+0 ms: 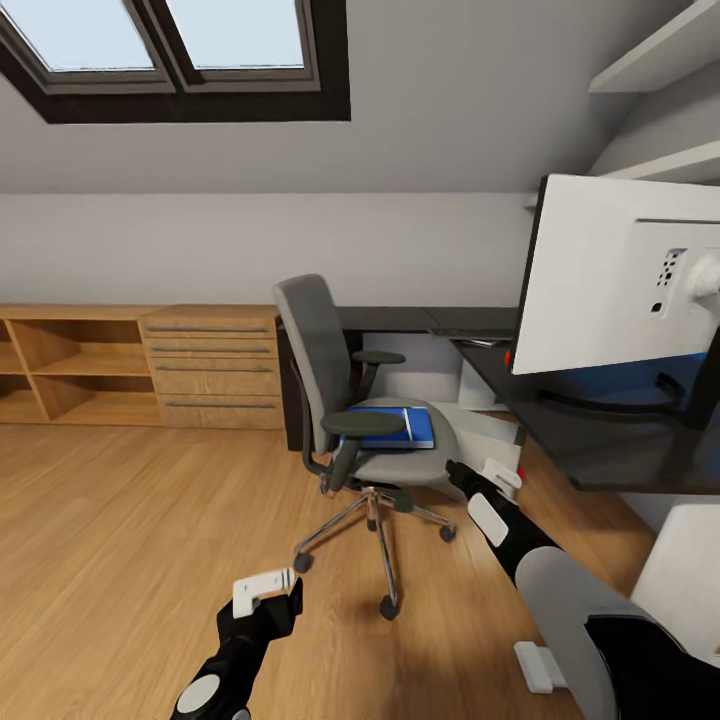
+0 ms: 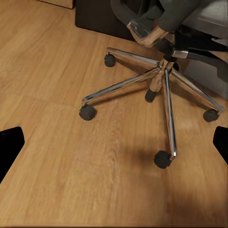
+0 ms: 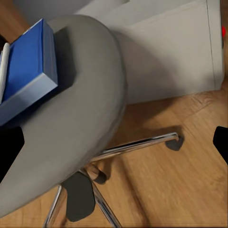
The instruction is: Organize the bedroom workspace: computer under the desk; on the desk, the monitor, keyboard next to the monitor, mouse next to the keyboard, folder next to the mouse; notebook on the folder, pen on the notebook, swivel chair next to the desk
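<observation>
Reaching toward the chair (image 1: 340, 400) at centre frame, the right pincer (image 1: 497, 475) hangs just beside the seat's right edge, its fingers spread apart and holding nothing. The blue folder (image 1: 390, 427) lies flat on the seat, a thin white strip along its edge that may be the pen. At lower centre the left pincer (image 1: 266, 590) hovers over bare floor, also apart and empty. The monitor (image 1: 620, 275) stands on the dark table (image 1: 520, 385) at right. Fetching the folder appears to be the step in hand; next, the right arm likely needs to rise over the seat and close on the folder's near edge.
</observation>
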`<state>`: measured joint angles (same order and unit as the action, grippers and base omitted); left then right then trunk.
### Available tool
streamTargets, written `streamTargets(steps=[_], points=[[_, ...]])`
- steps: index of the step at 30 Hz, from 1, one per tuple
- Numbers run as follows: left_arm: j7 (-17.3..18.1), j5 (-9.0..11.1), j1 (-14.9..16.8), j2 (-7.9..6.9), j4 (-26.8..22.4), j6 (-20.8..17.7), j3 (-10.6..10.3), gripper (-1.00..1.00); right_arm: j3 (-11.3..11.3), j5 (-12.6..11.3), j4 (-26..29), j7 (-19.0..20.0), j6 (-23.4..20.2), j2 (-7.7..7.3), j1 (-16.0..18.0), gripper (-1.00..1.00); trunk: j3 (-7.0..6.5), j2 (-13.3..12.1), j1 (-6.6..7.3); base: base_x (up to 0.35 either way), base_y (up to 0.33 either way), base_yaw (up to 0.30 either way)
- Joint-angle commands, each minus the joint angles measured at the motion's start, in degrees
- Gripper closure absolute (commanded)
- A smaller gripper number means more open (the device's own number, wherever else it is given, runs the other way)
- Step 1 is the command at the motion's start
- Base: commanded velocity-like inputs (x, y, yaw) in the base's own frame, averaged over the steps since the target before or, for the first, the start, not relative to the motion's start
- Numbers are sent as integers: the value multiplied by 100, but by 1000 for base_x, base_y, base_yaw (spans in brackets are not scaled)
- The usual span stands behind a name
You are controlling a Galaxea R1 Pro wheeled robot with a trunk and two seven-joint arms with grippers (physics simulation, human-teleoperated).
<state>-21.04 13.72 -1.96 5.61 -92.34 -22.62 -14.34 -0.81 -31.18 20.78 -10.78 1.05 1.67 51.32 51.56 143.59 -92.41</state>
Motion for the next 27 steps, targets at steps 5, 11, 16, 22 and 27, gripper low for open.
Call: streamTargets(steps=[5, 11, 16, 22, 27], points=[[-52, 60, 0, 1, -29, -6, -7, -100, -7, -47, 5, -25, 10, -38, 1, -100, 116, 10, -12, 0, 0, 0], [-135, 60, 3, 1, -28, -10, -7, -100, -7, -46, 25, -21, 9, -94, 1, -100, 249, 18, -27, 0, 0, 0], [-168, 60, 2, -4, -27, -14, -7, -100, -7, -48, 36, -21, 9, -131, 1, -100, 271, 19, -30, 0, 0, 0], [-180, 59, 2, -14, -21, -15, 30, -100, -107, -84, 137, -36, -26, -285, 6, -100, 271, 19, -30, 0, 0, 0], [-181, 54, 3, -16, -21, -15, 32, -100, -391, -483, 309, -31, -477, -486, 15, -100, 271, 19, -30, 0, 0, 0]])
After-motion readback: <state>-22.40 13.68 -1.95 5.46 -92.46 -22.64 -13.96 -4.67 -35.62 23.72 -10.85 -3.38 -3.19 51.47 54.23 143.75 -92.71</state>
